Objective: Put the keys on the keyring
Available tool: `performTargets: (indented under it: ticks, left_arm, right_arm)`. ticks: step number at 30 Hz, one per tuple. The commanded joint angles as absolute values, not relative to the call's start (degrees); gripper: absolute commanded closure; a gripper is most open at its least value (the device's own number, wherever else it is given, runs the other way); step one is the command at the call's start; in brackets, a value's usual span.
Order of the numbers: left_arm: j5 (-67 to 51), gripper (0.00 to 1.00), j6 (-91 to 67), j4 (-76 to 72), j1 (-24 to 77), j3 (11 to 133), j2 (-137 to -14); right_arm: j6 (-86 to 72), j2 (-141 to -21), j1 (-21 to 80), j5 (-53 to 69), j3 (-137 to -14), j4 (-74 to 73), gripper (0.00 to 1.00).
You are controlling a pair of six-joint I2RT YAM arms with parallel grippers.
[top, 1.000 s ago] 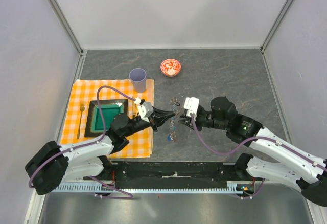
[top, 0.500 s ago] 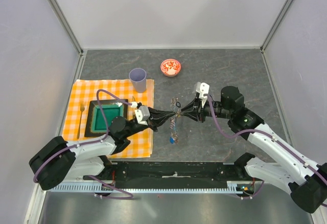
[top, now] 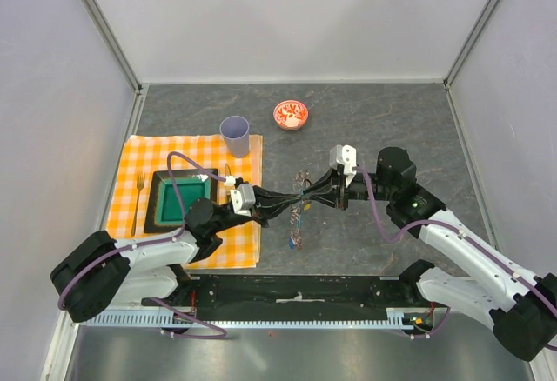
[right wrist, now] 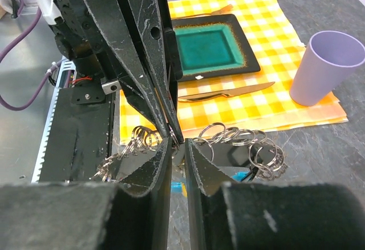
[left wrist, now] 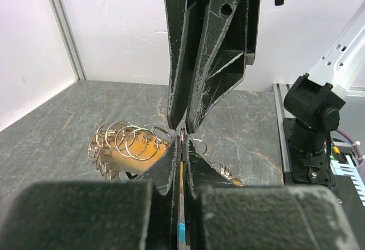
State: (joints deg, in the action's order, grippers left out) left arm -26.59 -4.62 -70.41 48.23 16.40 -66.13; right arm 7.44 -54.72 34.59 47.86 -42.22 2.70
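My left gripper [top: 290,198] reaches right over the table and is shut on a thin metal wire seen edge-on, which I take for the keyring [left wrist: 181,133]. Tip to tip against it from the right stands my right gripper [top: 309,196], with a narrow gap between its fingers around the same spot. The keys [top: 296,240] hang and lie below the meeting point, more of them [top: 301,176] just behind. In the left wrist view, small silvery rings [left wrist: 122,141] with an orange tag lie left of my fingers. The right wrist view has rings [right wrist: 251,144] and a blue tag [right wrist: 242,176].
A lilac cup [top: 234,134] stands on the yellow checked cloth [top: 157,159], which also bears a green plate [top: 183,198], a fork [top: 137,198] and a table knife [right wrist: 228,92]. A small red bowl [top: 290,115] sits farther back.
The right gripper has turned a little and risen slightly, its fingertips still close to the left gripper's, and its jaws have narrowed. The left gripper has stayed shut and shifted slightly.
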Motion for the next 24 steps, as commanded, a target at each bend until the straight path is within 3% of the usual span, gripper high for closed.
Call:
performTargets:
  ticks: [1,20,23,24]
  left_arm:
    - [-27.7,0.98,-2.3,-76.2,48.1,17.9,-66.0]
    - [-30.2,0.98,-2.8,-77.3,48.1,17.9,-64.1]
    - [-30.2,0.98,-2.8,-77.6,48.2,17.8,-63.9]
    - [-30.1,0.98,-2.8,-77.7,48.1,17.7,-63.8]
  right_arm:
    - [9.1,-54.3,34.4,51.7,-41.7,5.3,0.8]
    - [9.2,-56.0,34.3,54.1,-40.8,5.1,0.82]
    - [9.1,-55.9,34.4,54.3,-40.8,5.1,0.9]
    - [9.0,-55.9,34.4,54.2,-40.9,5.1,0.98]
